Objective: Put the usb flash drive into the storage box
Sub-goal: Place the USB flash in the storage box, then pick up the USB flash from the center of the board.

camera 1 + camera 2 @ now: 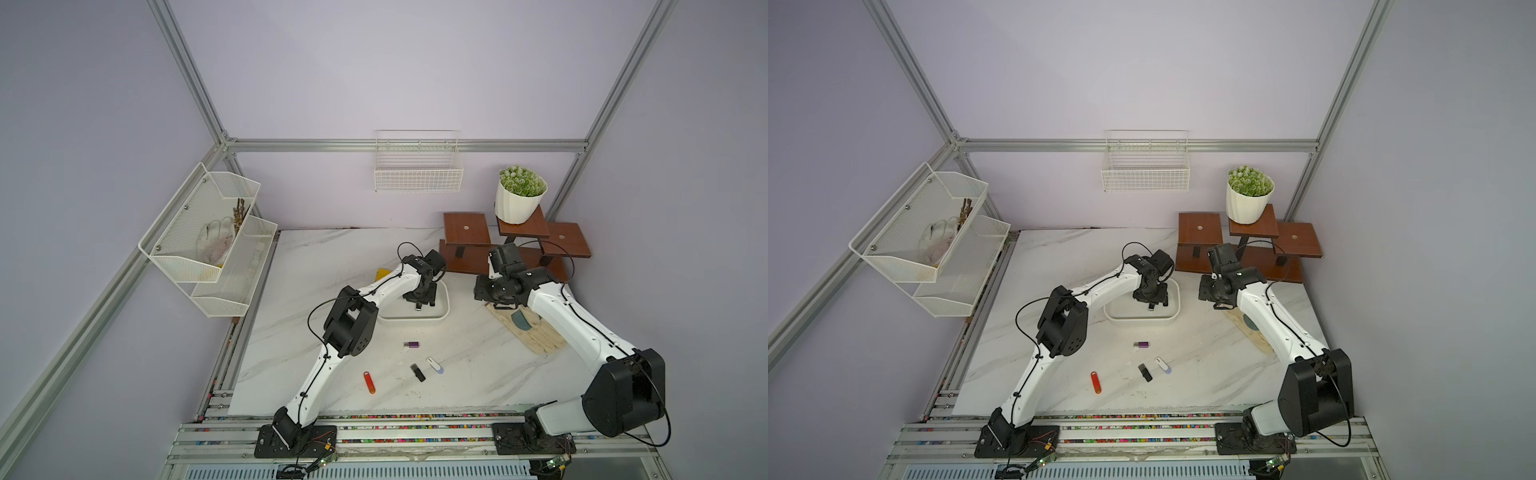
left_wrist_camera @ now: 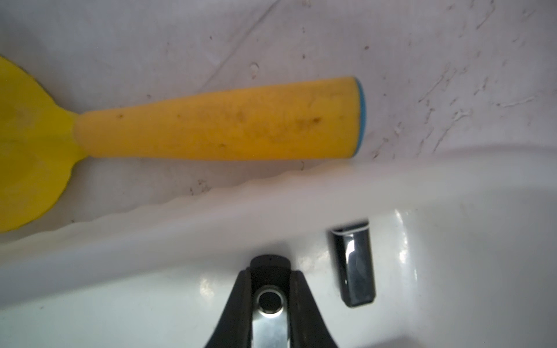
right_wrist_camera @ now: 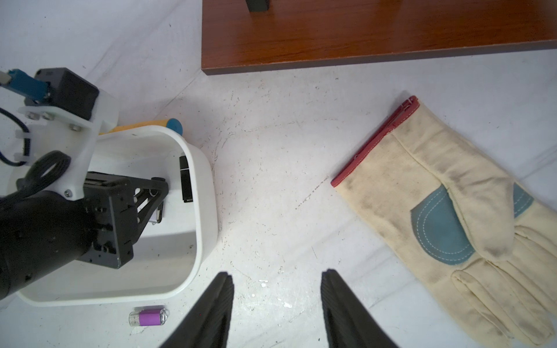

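USB flash drive [image 2: 269, 325] was pinched tight in the left gripper [image 2: 270, 275], low inside the white storage box [image 2: 271, 208]. Another black drive [image 2: 355, 265] lay in the box beside it. A yellow tool [image 2: 226, 120] lay on the table [image 3: 271, 180] just outside the rim. The right gripper [image 3: 277, 280] hung open over the table, between the box and a glove [image 3: 437, 211].

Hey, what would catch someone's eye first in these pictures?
The left gripper pinching a silver flash drive over the white storage box, beside a black drive lying in it. Next, the orange drive and purple drive loose on the marble table, and the green potted plant on the wooden stand behind.
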Action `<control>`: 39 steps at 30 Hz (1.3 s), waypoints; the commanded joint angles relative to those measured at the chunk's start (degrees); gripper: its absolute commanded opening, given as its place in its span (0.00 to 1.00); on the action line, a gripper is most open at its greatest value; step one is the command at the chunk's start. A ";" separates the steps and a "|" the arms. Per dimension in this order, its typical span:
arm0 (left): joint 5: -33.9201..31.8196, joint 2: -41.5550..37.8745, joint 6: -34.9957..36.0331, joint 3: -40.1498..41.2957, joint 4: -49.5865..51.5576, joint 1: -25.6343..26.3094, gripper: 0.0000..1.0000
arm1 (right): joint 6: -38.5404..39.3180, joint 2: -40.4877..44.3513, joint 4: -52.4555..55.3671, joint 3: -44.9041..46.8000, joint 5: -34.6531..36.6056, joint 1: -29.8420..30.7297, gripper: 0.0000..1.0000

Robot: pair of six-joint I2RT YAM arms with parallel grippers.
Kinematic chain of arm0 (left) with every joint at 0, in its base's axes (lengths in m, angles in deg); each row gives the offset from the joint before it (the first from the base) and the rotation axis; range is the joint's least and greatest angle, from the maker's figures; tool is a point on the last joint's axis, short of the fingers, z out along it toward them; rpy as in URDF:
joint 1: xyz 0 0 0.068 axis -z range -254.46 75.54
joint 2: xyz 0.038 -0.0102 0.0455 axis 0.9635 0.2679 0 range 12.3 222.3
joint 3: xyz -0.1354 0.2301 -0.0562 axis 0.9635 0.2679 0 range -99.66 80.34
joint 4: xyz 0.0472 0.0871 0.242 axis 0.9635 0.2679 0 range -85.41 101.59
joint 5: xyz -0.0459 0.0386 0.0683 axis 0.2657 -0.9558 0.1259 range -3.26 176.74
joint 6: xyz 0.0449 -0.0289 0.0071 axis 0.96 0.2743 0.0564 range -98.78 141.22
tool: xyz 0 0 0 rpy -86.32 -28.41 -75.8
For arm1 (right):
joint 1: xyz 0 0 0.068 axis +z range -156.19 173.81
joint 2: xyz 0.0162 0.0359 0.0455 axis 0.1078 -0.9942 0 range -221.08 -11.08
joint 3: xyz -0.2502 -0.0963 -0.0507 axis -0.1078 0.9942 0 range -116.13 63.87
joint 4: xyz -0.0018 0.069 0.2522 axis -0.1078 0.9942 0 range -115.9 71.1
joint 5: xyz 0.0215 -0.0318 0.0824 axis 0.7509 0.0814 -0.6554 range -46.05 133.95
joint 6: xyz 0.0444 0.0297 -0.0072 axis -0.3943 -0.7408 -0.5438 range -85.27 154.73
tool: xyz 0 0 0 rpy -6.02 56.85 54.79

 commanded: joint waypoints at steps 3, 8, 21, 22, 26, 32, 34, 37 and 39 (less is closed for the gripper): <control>-1.61 -0.28 -1.60 -0.45 -1.68 0.32 0.23 | 1.06 0.17 -0.52 0.27 -0.24 -0.28 0.53; -1.90 -1.99 -0.70 0.00 -2.14 0.34 0.45 | 2.14 0.66 -2.00 2.70 -4.04 -0.23 0.53; -2.54 -11.61 0.62 -1.54 -1.71 0.34 0.63 | -0.03 11.77 -4.91 13.12 -1.74 10.03 0.55; -3.48 -13.00 0.82 -1.71 -1.37 0.34 0.64 | -0.41 12.32 -5.15 13.65 -1.58 11.03 0.55; -6.96 -18.76 1.24 -1.51 1.53 0.11 0.68 | -2.65 14.00 -6.16 16.90 -1.57 17.42 0.55; -11.84 -31.00 -0.16 8.57 3.66 -0.01 0.76 | -4.23 13.25 -8.61 21.06 -1.94 25.07 0.56; -12.06 -34.74 -0.89 12.70 4.11 0.04 0.80 | -4.27 12.09 -9.04 21.88 -1.70 27.48 0.57; -11.33 -39.98 -3.24 19.75 4.82 0.07 0.82 | -4.04 9.00 -9.86 22.80 -1.66 30.88 0.57; -10.34 -43.66 -5.89 25.87 4.80 0.23 0.83 | -3.66 6.40 -10.37 22.87 -1.31 33.13 0.57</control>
